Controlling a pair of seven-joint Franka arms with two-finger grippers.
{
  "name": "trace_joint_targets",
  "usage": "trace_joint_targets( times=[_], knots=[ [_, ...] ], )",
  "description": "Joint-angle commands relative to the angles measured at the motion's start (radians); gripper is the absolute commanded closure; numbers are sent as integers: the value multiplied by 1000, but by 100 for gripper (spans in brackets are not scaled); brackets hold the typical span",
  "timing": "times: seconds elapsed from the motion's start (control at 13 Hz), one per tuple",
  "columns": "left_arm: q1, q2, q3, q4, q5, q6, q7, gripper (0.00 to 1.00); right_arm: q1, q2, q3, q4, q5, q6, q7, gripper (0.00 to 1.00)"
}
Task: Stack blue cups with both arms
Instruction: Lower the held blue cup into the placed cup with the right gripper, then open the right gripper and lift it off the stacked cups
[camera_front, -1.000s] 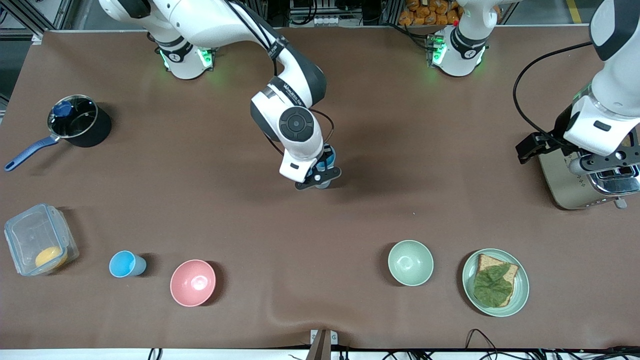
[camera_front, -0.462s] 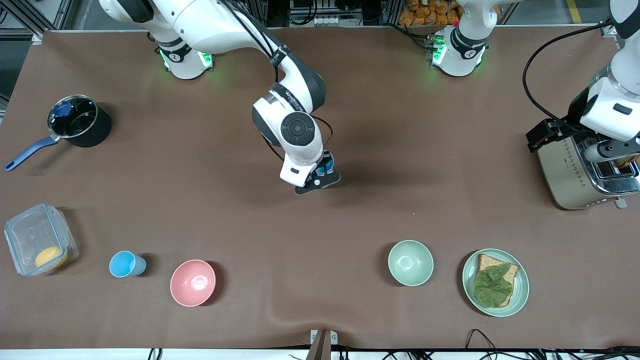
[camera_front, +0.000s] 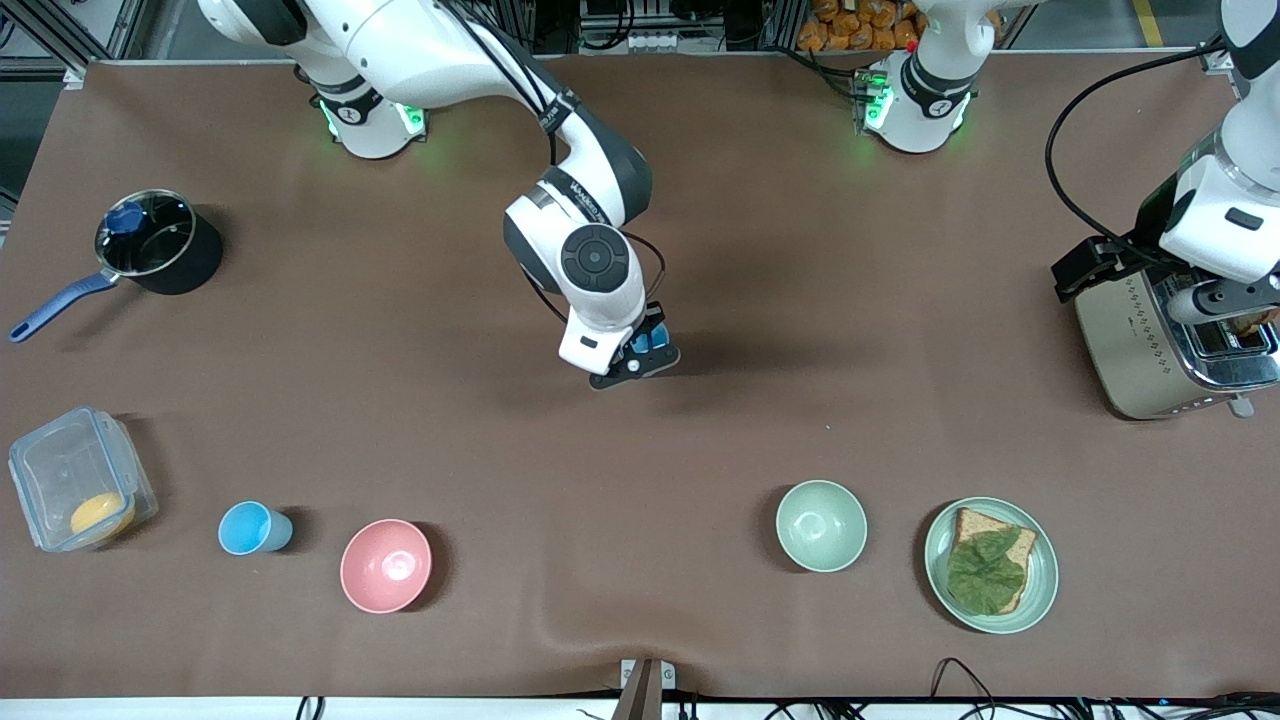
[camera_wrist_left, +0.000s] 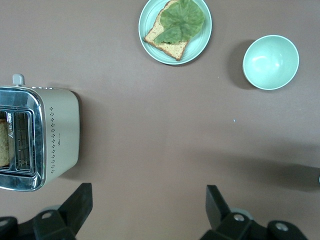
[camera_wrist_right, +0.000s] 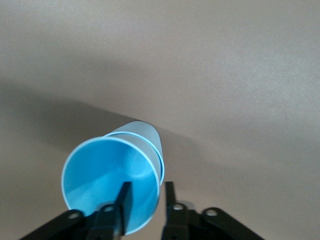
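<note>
At the right arm's end of the desk (camera_front: 700, 620), a single blue cup (camera_front: 250, 527) was seen upright, between a clear container (camera_front: 75, 478) and the pink bowl (camera_front: 386, 565), near the front camera. Over the middle of the desk, the right end effector (camera_front: 640, 355) was opening around the rim of a nested pair of blue cups (camera_wrist_right: 115, 177), one finger inside the wall and one outside; whether the pair rested on the desk could not be told. For the step in hand to be done well, it was judged that the fingers should be opened fully and drawn clear of the rim without tipping the pair. At the left arm's end, the left end effector (camera_wrist_left: 147, 210) was held spread and empty over the desk beside the toaster (camera_front: 1150, 350), waiting. Printed lettering was visible on the right arm's forearm, but it could not be read.
</note>
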Motion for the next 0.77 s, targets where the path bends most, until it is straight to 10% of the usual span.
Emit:
trace_joint_targets(
  times=[0.0, 0.69],
  knots=[
    [5, -4, 3, 4, -21, -18, 26, 0, -1, -6, -3, 21, -19, -8, 22, 0],
    [3, 0, 3, 3, -36, -18, 25, 0, -240, -264, -5, 13, -14, -273, -22, 0]
  ],
)
